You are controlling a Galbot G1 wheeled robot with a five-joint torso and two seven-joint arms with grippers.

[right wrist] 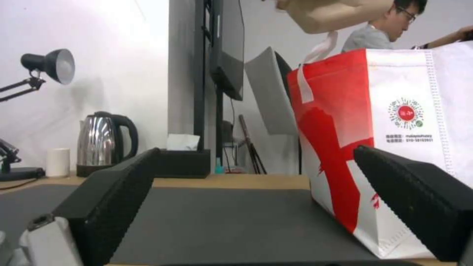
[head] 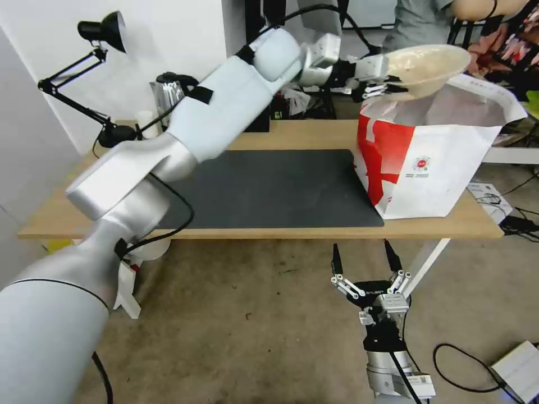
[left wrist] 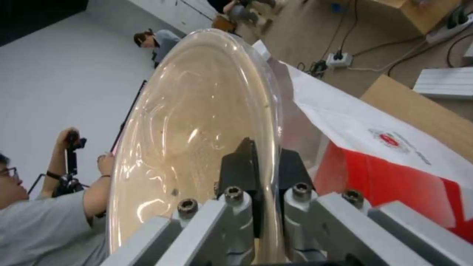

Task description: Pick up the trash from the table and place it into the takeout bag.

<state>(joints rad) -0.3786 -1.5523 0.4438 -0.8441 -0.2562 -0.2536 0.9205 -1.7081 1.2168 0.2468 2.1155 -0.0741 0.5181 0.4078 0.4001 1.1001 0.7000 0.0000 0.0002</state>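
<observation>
L gripper [head: 377,84] pinches rim of pulp bowl [head: 428,68], held tilted just above open bag [head: 432,163] at table's [head: 292,136] right end. R gripper [head: 365,259] parked below table edge, fingers spread wide, empty.

takeout bag [right wrist: 419,111] with small red round logo, tiny print beneath, number roughly 010-58103951, other text unreadable
</observation>
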